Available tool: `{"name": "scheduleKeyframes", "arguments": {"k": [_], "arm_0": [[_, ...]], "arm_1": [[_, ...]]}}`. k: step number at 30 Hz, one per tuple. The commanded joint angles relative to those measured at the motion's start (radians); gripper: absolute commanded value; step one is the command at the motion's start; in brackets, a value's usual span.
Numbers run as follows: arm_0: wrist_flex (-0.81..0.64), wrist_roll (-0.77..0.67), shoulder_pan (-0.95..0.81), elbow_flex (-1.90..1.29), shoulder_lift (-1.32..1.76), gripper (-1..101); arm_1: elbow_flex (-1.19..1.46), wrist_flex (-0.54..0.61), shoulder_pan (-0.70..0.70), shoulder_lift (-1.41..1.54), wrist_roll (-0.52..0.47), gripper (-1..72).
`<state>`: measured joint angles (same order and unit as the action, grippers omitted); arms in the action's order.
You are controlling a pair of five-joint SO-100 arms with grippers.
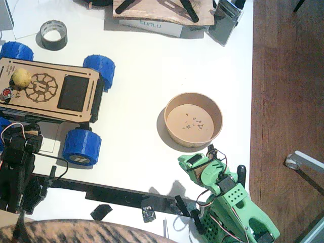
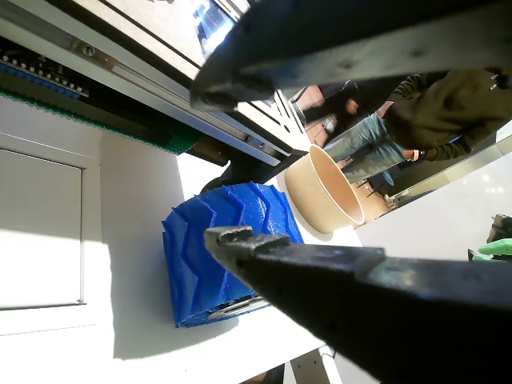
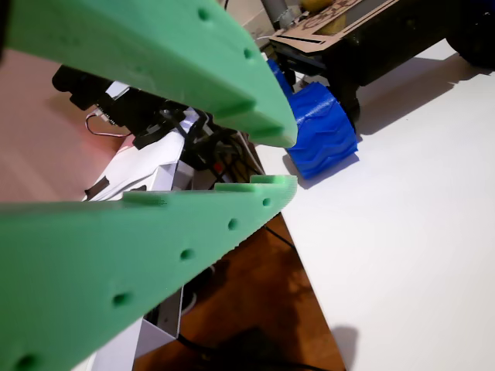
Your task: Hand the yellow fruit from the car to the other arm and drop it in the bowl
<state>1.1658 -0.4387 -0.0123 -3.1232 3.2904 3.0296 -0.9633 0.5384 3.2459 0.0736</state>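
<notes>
The yellow fruit (image 1: 21, 77) lies on the left end of the car (image 1: 50, 91), beside its engraved gear emblem. No gripper touches it. My black left gripper (image 1: 25, 144) sits low at the car's near left corner; in a wrist view the left gripper (image 2: 220, 160) is open and empty, facing a blue wheel (image 2: 228, 248) with the bowl (image 2: 324, 192) beyond. The tan bowl (image 1: 193, 119) stands mid-right, only dark crumbs inside. My green right gripper (image 1: 200, 164) rests just in front of it; in a wrist view the right gripper (image 3: 288, 161) is slightly open and empty, pointing toward a blue wheel (image 3: 321, 127).
A grey tape roll (image 1: 53, 34) lies at the back left, with boxes (image 1: 152, 23) along the back edge. The table's right edge drops to a wooden floor (image 1: 283, 101). Striped fabric (image 1: 76, 230) shows at the front edge. A person is beyond the table in a wrist view.
</notes>
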Motion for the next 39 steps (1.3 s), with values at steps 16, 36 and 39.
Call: {"name": "scheduleKeyframes", "arguments": {"k": [16, 36, 39], "arm_0": [[0.011, 0.002, 0.006, -0.064, 0.091, 2], [-0.051, -0.005, 0.006, 0.133, -0.135, 4], [-0.055, -0.005, 0.006, 0.265, -0.258, 4]], "arm_1": [[-0.095, -0.091, -0.052, 0.006, -0.038, 0.0], [-0.095, -0.084, -0.054, 0.006, -0.035, 0.0], [-0.095, -0.084, -0.054, 0.006, -0.035, 0.0]]}}
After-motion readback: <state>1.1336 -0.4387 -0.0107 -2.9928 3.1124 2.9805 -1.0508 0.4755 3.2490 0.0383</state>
